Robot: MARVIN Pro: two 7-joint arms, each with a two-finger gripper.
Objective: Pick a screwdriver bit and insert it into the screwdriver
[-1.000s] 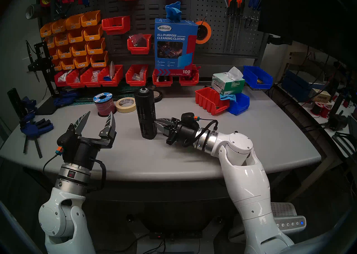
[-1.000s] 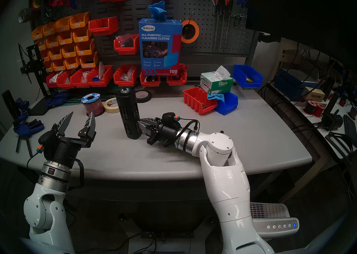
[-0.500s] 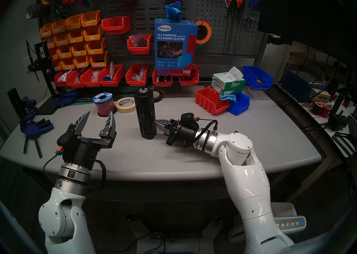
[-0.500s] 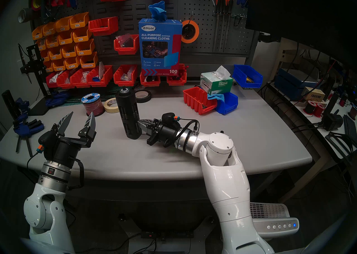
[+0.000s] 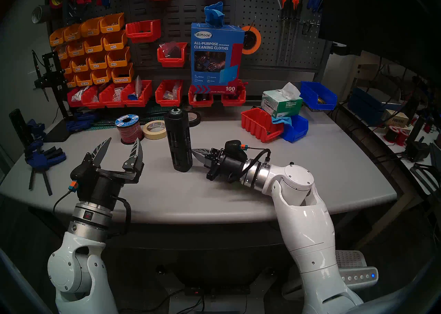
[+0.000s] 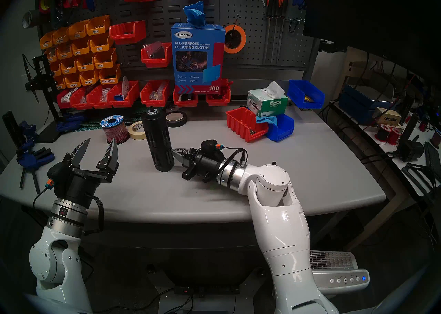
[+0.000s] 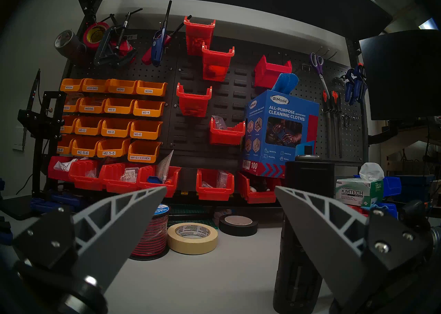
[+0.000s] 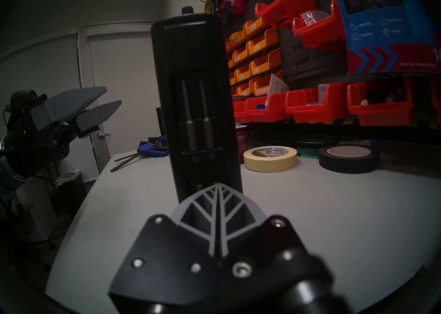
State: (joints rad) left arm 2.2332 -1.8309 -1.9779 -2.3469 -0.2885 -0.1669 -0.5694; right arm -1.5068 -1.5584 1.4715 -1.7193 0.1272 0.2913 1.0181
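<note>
The screwdriver (image 5: pixel 178 139) (image 6: pixel 158 139) is a tall black slotted cylinder standing upright mid-table. In the right wrist view its upper slot holds two screwdriver bits (image 8: pixel 191 120), grey and thin, side by side. My right gripper (image 5: pixel 193 151) (image 8: pixel 216 185) is shut, lying low over the table, with its tips right at the cylinder's lower slot. Whether a bit is pinched between the tips I cannot tell. My left gripper (image 5: pixel 124 140) (image 7: pixel 220 188) stands open and empty, to the left of the screwdriver (image 7: pixel 307 211), fingers pointing at the back wall.
A roll of masking tape (image 5: pixel 155 129), a black tape roll (image 7: pixel 238 225) and a wire spool (image 5: pixel 128 127) sit behind and left of the screwdriver. At the back right are a red bin (image 5: pixel 260 125), a blue bin (image 5: pixel 296 128) and a tissue box (image 5: pixel 281 103). Blue clamps (image 5: pixel 45 158) lie far left.
My right gripper's jaws have closed fully at the cylinder's lower slot, and the arm has edged slightly right. The screwdriver has shifted a little to the left. The left arm has not moved.
</note>
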